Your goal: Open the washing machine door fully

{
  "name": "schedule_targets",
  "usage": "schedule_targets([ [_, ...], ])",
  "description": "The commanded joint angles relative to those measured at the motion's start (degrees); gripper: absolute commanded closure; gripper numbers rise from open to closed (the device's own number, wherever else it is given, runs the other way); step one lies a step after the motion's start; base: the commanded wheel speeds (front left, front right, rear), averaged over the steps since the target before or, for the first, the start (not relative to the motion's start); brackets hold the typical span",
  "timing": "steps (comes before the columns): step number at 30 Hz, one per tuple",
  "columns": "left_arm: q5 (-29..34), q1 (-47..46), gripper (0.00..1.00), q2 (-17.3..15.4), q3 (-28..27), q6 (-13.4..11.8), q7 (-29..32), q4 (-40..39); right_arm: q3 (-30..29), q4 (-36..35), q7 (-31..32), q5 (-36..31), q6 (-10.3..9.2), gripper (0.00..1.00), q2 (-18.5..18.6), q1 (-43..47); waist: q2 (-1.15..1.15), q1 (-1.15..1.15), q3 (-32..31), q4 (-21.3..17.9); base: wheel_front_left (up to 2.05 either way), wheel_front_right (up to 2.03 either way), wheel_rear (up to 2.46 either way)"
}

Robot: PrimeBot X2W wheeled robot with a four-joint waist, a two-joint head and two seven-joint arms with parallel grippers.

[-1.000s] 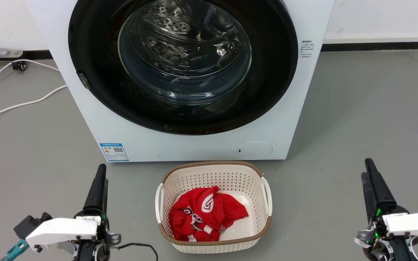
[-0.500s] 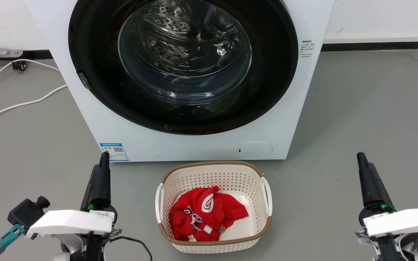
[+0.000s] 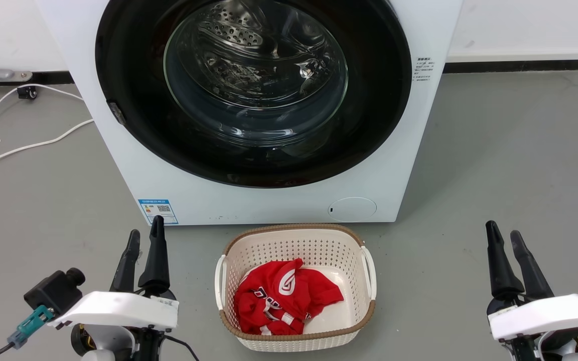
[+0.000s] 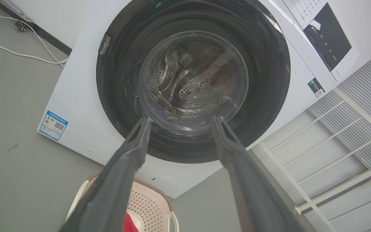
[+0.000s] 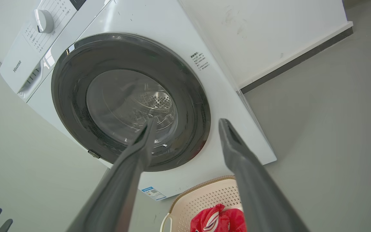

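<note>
Since the earlier picture my left claw point(image 3: 146, 226) and my right claw point(image 3: 502, 229) have both turned with their fingers open, and both are empty. The washing machine door point(image 3: 254, 90) is shut flush in the front of the washing machine point(image 3: 249, 205), straight before me and well apart from both claws, with the basket point(image 3: 294, 226) on the floor between. I judge the approach step is only starting: next, one claw must rise to the door's rim and catch its edge to pull.
</note>
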State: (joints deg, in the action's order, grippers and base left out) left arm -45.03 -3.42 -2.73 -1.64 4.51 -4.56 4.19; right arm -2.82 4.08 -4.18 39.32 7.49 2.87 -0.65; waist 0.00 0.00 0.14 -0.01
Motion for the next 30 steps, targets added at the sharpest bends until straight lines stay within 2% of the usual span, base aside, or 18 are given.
schedule_targets([
  [1,2.9,-0.1,0.00,-0.4,0.4,-0.4,-0.7,-0.9,0.2,-0.7,-0.6,-3.0,0.00,0.00,0.1,-0.1,0.00,0.00,0.0,0.0,0.00,0.00,0.00],
  [14,14.3,0.6,0.00,-2.5,3.6,-3.5,-2.9,-1.8,2.0,-1.8,-2.3,-14.8,0.00,0.00,0.1,0.1,0.00,0.00,-0.1,0.2,0.00,0.00,0.00],
  [30,23.9,1.5,0.00,-5.5,7.5,-7.9,-5.3,-3.2,2.5,-3.2,-1.6,-25.9,0.00,0.00,0.0,1.3,0.00,0.00,-0.2,0.5,0.00,0.00,0.00],
])
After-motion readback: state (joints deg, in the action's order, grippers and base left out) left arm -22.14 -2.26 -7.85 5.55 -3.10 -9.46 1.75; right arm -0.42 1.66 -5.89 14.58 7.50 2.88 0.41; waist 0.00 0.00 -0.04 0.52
